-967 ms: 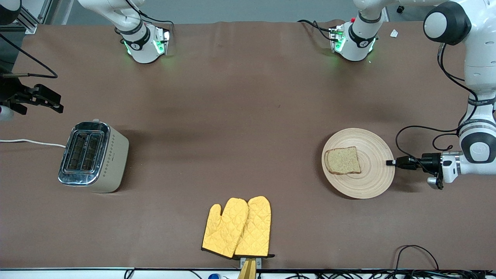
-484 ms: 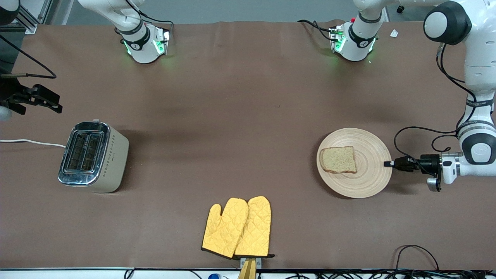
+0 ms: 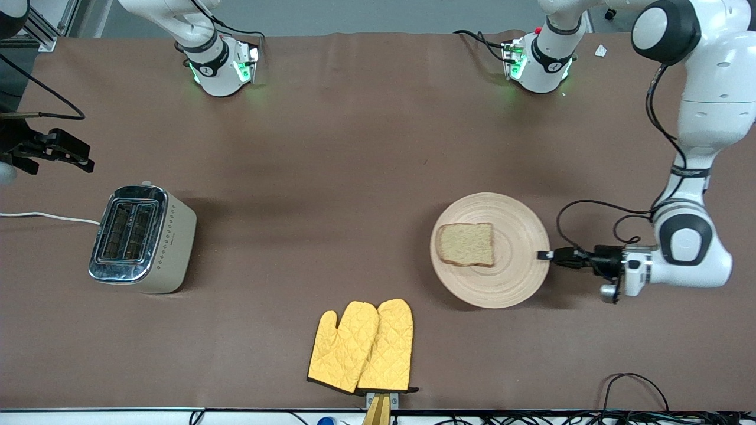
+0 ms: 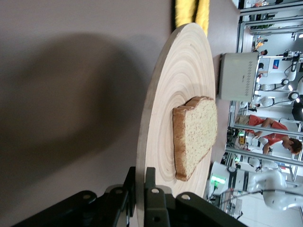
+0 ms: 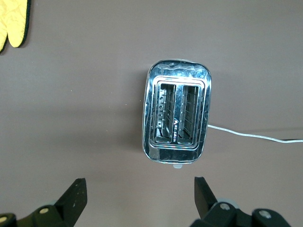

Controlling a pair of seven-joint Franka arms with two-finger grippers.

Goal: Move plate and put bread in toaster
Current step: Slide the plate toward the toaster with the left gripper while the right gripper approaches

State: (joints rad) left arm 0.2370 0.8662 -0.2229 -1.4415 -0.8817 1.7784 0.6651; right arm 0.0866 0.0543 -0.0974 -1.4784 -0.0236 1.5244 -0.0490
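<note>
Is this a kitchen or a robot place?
Probably a robot lab staged like a kitchen: a chrome-topped cream toaster, brown bread on a round wooden plate, and other robots and metal frames in the left wrist view.

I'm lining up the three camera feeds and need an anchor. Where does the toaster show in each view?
Front view: the toaster stands on the table at the right arm's end, slots up, with its white cord running off the picture's edge.
Left wrist view: its cream side shows small to the right of the plate rim.
Right wrist view: it fills the middle, seen from straight above.
Shared landmark: the yellow oven mitts, in all three views.
</note>
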